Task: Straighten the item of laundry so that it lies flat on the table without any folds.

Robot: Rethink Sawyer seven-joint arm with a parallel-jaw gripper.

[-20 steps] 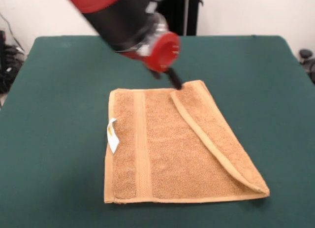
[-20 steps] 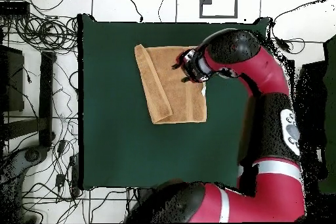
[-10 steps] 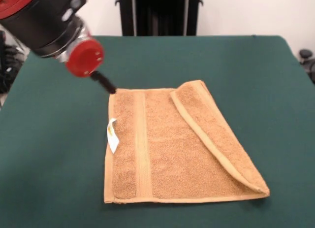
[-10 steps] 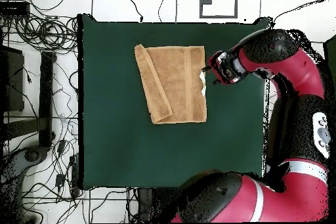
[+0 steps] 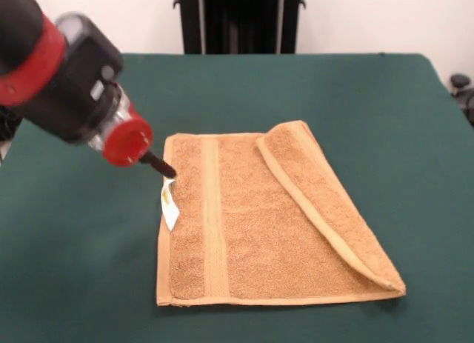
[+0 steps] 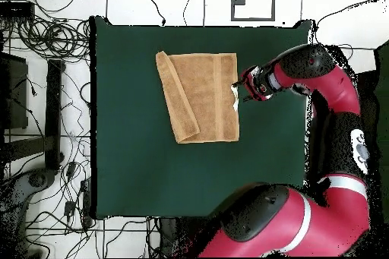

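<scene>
The towel [image 5: 259,221] lies near the middle of the green counter [image 5: 385,113], mostly flat, but one side strip is folded over onto the top in a long diagonal flap [image 5: 322,202], so the job is not done. The hand [image 5: 164,170] sits at the opposite edge, its dark tip right at the hem just above the small white label [image 5: 169,204]; whether it touches the cloth, and whether it is wide or narrow, I cannot tell from either view.

The risk, as I judge it, is that this is the wrong side to work from. A pull here would likely drag the whole towel across the felt and leave the flap folded, or bunch up the flat part. Catching only the label instead of the hem could also let the cloth slip out partway. A tip pressed too low may snag the counter cover itself.

Nothing else sits on the counter, so no object blocks a move to the folded side. In the overhead view, cables [image 6: 45,39] lie on the floor beyond the counter's edge, well apart from the towel.
</scene>
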